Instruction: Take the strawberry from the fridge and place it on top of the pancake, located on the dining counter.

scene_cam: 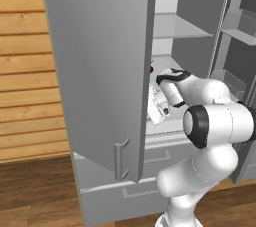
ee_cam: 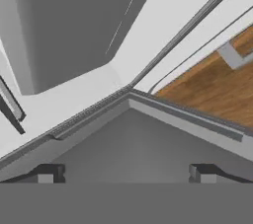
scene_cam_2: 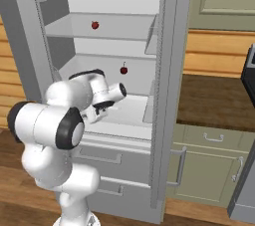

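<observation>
The fridge (scene_cam_2: 168, 70) stands with both doors open, showing white shelves. The strawberry (scene_cam_2: 94, 25), tiny and bright red, rests on the upper shelf. A darker cherry (scene_cam_2: 123, 69) with a thin stem lies on the shelf below and peeks past the door edge (scene_cam: 151, 68). My gripper (scene_cam_2: 97, 114) is inside the fridge above the lowest shelf, below the cherry and well under the strawberry; it also shows beside the left door (scene_cam: 157, 112). In the hand view the gripper (ee_cam: 126, 173) is open, its fingertips (ee_cam: 49, 173) wide apart with nothing between them. The pancake and dining counter are out of view.
The open left fridge door (scene_cam: 100, 71) stands close on the arm's left. Two lower drawers (scene_cam_2: 107, 158) sit under the shelves. A wall counter (scene_cam_2: 214, 95) with green cabinets (scene_cam_2: 209, 170) lies to the right, a dark appliance (scene_cam_2: 249, 75) at its far edge.
</observation>
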Controlling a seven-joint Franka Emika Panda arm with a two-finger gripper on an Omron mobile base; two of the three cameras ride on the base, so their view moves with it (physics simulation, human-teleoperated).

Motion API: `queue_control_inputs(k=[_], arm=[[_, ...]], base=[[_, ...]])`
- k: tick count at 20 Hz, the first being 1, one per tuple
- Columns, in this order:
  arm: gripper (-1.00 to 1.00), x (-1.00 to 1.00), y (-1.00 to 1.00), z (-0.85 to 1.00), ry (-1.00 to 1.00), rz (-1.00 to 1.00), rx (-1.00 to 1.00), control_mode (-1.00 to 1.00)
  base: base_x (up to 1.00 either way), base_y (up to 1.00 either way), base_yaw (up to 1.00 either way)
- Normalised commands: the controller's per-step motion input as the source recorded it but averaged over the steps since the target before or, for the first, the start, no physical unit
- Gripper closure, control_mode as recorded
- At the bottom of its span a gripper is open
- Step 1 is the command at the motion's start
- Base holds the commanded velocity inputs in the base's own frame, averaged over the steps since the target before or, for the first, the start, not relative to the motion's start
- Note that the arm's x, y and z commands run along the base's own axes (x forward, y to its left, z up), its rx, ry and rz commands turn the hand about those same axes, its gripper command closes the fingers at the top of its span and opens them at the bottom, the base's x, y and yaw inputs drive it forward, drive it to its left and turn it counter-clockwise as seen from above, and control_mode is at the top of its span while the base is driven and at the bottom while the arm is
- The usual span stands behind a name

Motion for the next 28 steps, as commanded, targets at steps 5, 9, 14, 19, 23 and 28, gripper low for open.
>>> queue_control_inputs(k=[5, 9, 14, 19, 23, 28], arm=[[-1.00, -0.10, 0.47, -0.12, 0.00, 0.17, 0.07, -1.00], [-1.00, -0.37, 0.57, -0.02, 0.00, 0.17, 0.03, -1.00], [-1.00, -0.40, 0.54, 0.00, 0.00, 0.17, 0.02, -1.00], [-1.00, -0.77, 0.46, 0.00, -0.02, 0.17, 0.01, -1.00], [-1.00, -0.75, 0.71, 0.00, -0.01, 0.14, 0.00, -1.00], [-1.00, -0.64, 0.79, 0.00, 0.00, 0.11, 0.00, -1.00]], base=[[0.00, 0.00, 0.00], [0.00, 0.00, 0.00], [0.00, 0.00, 0.00], [0.00, 0.00, 0.00], [0.00, 0.00, 0.00], [0.00, 0.00, 0.00]])
